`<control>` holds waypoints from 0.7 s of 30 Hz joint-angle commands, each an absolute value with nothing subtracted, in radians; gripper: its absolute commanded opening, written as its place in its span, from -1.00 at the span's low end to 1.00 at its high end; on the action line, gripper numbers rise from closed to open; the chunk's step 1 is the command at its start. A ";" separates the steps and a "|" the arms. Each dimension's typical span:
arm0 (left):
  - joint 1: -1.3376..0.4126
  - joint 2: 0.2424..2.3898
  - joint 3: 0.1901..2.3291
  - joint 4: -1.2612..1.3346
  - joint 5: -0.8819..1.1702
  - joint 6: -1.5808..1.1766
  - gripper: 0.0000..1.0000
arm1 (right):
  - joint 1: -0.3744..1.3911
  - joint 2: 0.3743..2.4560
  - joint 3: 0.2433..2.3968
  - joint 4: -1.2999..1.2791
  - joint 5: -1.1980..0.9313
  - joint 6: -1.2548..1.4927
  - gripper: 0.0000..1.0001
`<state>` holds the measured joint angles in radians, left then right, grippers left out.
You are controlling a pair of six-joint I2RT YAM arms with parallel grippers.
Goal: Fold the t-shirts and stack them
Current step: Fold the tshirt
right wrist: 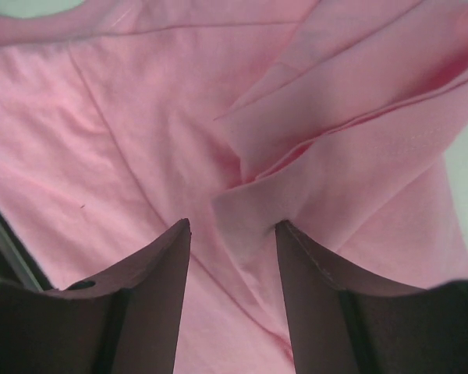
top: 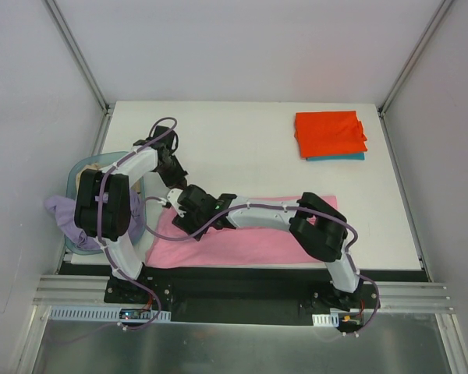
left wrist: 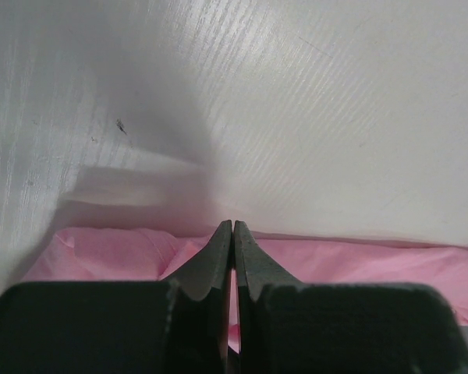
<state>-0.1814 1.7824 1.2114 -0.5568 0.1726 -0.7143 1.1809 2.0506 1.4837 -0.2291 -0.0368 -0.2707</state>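
The bright pink t-shirt (top: 257, 245) is laid out as a long strip along the near edge of the table (top: 234, 148), just ahead of the arm bases. A raised fold near its left end is straddled by the right gripper (right wrist: 232, 226), whose jaws stand apart, so the fold is touched by one finger and not clamped. The left gripper (left wrist: 232, 227) is clenched tight at the shirt's far edge; whether cloth is pinched cannot be told. Towards the far right corner, the folded orange-red t-shirt (top: 330, 134) is stacked on the teal t-shirt (top: 335, 157). The pale lavender t-shirt (top: 66, 214) is draped over the light-blue basket (top: 82, 165) at the left.
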 commanded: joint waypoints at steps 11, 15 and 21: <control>-0.166 1.775 1.209 -0.552 0.195 -0.693 -1.00 | 1.189 2.085 1.557 -0.221 0.130 -0.322 -0.52; -0.160 1.746 1.198 -0.551 0.189 -0.693 -1.00 | 1.193 1.999 1.514 -0.216 0.129 -0.307 -0.60; -0.161 1.631 1.126 -0.549 0.163 -0.698 -1.00 | 1.193 1.869 1.460 -0.264 0.106 -0.264 -0.63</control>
